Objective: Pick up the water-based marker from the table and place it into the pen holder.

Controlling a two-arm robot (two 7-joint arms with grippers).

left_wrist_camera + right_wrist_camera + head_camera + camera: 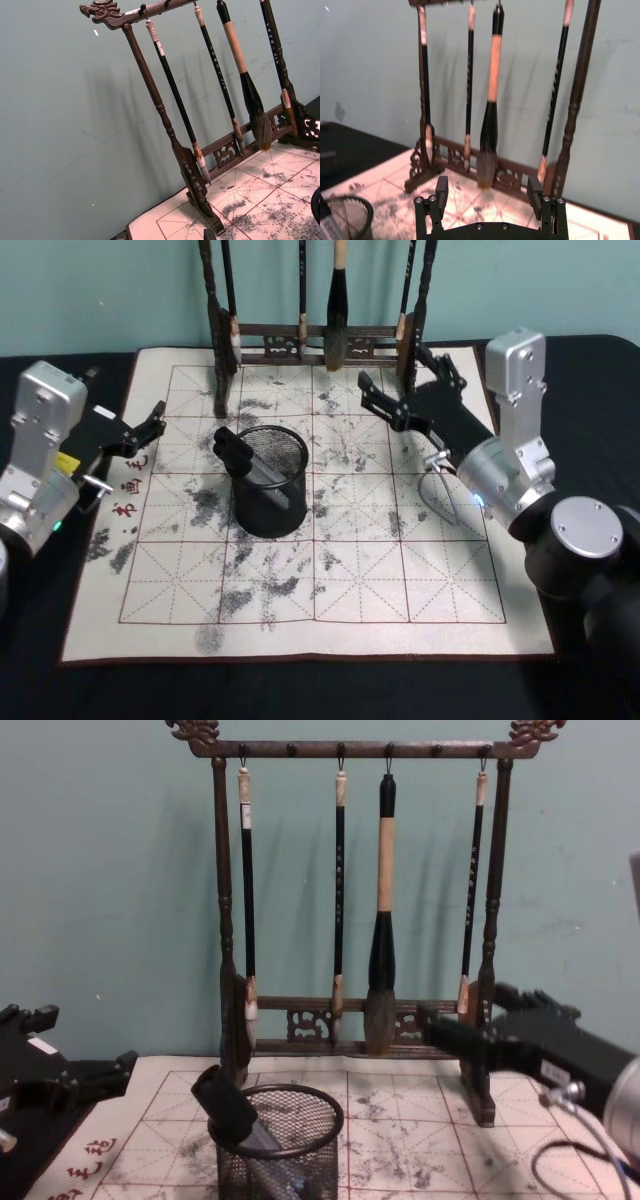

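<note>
The marker [250, 462] sits inside the pen holder [268, 502], leaning against its rim with its black cap sticking out on top. The right hand [398, 398] is up in the air, off to the right of the pen holder and near the brush rack [350, 1020]. Its fingers are spread apart and hold nothing. The left hand [155, 423] hangs to the left of the pen holder, over the edge of the ink-stained paper mat [360, 580]. I cannot tell how its fingers are set.
</note>
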